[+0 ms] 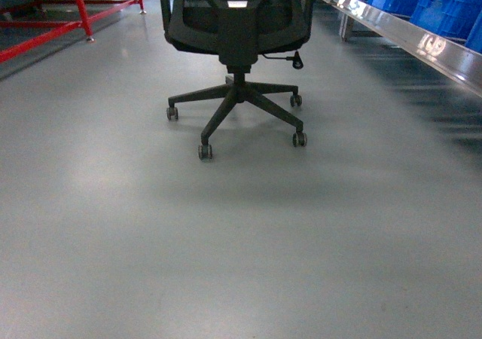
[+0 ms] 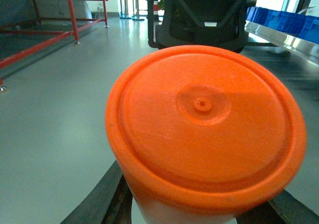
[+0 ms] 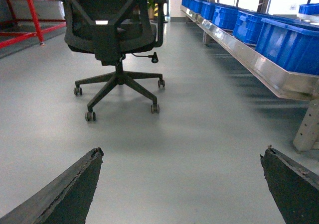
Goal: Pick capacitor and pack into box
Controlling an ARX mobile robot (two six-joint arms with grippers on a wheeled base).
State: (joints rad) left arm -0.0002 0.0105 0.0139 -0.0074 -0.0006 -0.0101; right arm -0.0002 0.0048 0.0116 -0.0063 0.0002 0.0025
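your left gripper (image 2: 199, 211) is pinching a big orange-topped can (image 2: 204, 129), likely the capacitor, held up so it travels safe. your right gripper (image 3: 182, 184) is spread wide with nothing in it. the black chair (image 1: 237, 53) stands at 12 o'clock, blue crates (image 1: 422, 0) at 2. you can't see the box yet.

Grey floor (image 1: 226, 241) bears a black office chair (image 1: 237, 22)
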